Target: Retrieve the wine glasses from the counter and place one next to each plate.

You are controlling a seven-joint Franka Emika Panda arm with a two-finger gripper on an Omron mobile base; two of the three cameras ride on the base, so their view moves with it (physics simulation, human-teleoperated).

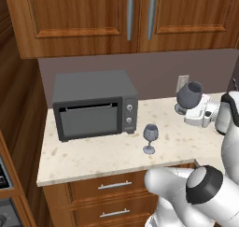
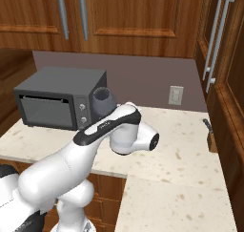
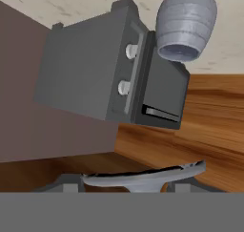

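My gripper (image 1: 183,110) is shut on the dark grey, wide-bowled wine glass (image 1: 189,95), holding it by its bowl above the counter (image 1: 93,156) at the right. The same bowl (image 2: 103,101) peeks out behind my arm in the right base view. In the hand view its round foot (image 3: 143,178) lies across the bottom between my fingertips. The slimmer bluish wine glass (image 1: 150,137) stands upright on the counter in front of the oven's right corner; the rolled hand view shows its bowl (image 3: 186,26) upside down. The plates are out of view.
A dark grey toaster oven (image 1: 93,104) stands at the back left of the counter. A wall outlet (image 1: 183,83) sits behind the held glass. Wood cabinets (image 1: 93,16) hang above, drawers (image 1: 114,186) lie below, and a tall cabinet (image 2: 224,83) closes the right side.
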